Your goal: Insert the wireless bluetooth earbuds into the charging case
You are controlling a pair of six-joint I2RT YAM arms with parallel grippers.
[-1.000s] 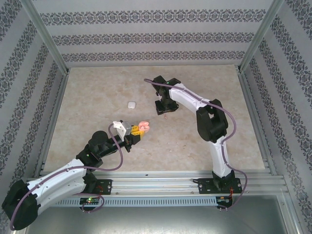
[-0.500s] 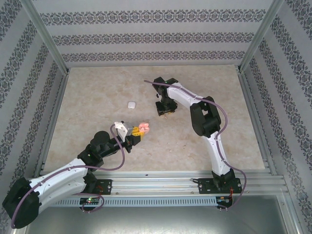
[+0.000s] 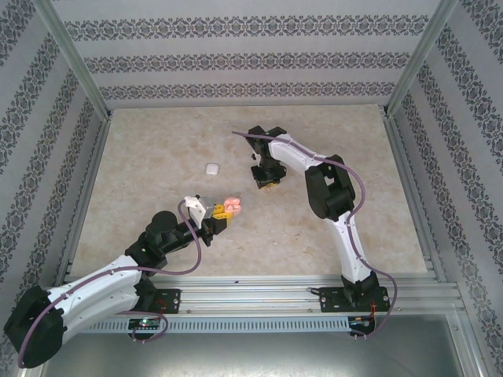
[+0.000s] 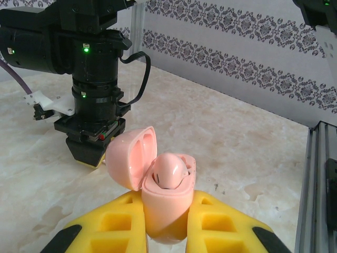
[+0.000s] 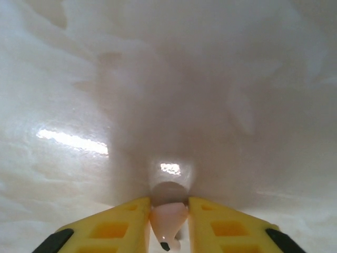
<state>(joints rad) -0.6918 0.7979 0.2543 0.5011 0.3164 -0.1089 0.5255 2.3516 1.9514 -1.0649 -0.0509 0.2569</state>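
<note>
My left gripper (image 3: pixel 225 209) is shut on the pink charging case (image 4: pixel 166 205) and holds it well above the table. Its lid (image 4: pixel 129 158) stands open to the left, and one pale pink earbud (image 4: pixel 169 171) sits in the case. My right gripper (image 3: pixel 267 182) points straight down at the table's middle, beyond the case. In the right wrist view its yellow fingers (image 5: pixel 124 221) press both sides of a second pink earbud (image 5: pixel 168 217), which rests at the table surface. The left wrist view shows that right gripper (image 4: pixel 87 157) standing on the table behind the case.
A small whitish piece (image 3: pixel 211 168) lies on the marble tabletop (image 3: pixel 157 149) left of the right gripper. Metal rails (image 3: pixel 267 294) edge the table, and patterned walls close it in on three sides.
The right arm has drawn its elbow in and lowered its gripper onto the table, and its jaws have narrowed onto the earbud. The left arm and the case have stayed still.
</note>
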